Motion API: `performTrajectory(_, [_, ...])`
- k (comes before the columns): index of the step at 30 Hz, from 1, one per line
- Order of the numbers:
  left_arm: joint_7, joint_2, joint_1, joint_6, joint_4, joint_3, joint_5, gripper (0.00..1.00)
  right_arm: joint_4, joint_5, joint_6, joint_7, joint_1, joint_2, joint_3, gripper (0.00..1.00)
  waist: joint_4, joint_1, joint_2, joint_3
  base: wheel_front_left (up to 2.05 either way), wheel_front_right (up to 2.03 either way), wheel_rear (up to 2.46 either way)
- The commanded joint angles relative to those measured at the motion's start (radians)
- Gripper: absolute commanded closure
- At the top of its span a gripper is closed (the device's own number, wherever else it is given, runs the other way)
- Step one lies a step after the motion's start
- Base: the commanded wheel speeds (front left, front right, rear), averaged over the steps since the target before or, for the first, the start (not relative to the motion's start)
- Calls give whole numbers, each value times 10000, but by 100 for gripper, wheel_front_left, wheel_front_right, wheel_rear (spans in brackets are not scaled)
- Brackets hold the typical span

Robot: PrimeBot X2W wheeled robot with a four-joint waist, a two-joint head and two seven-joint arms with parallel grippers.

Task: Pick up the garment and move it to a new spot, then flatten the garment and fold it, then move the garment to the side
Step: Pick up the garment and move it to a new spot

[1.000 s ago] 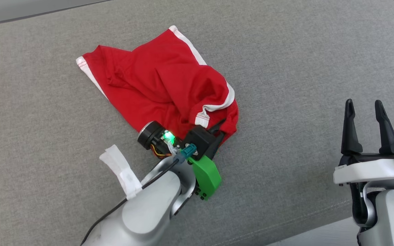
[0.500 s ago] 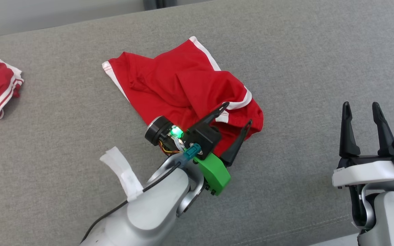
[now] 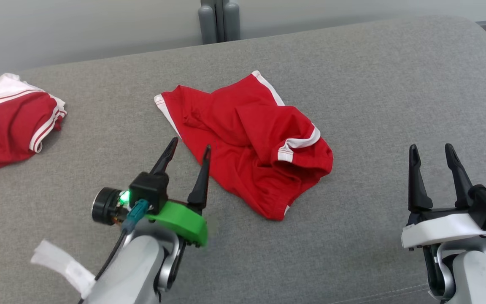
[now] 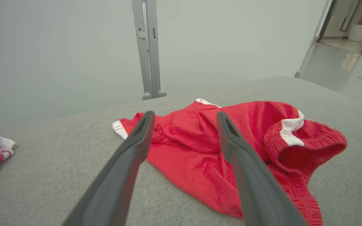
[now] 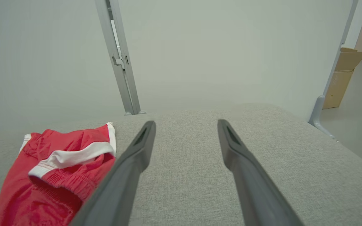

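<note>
On padding (image 3: 373, 97), two red garments (image 3: 247, 135) (image 3: 11, 122), four spread fingers (image 3: 201, 177)

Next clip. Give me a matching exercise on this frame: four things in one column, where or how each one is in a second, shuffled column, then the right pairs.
Things
1. red shorts
2. second red-and-white garment
3. left gripper
4. right gripper

Places or states
A. open, over bare grey surface, to the right of the shorts
B. crumpled, in the middle of the surface
C. bunched at the far left edge
D. open, close by the shorts' left edge

Pairs: 1-B; 2-C; 3-D; 4-A
</note>
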Motion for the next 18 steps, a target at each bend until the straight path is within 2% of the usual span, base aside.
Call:
performTrajectory(1, [-31,148,488,111,-198,339,137,0,46,17,1,-31,153,-25,41,0,104,0,0,-120,0,0,0])
performTrajectory(10, [-33,-121,2757,47,-1226,2789,896,0,291,70,1,-31,357,-27,418,0,282,0,0,-390,0,0,0])
performTrajectory(18, [-22,-641,3772,-490,-1421,4125,1435,0,543,191,1,-31,580,-27,623,0,375,0,0,-655,0,0,0])
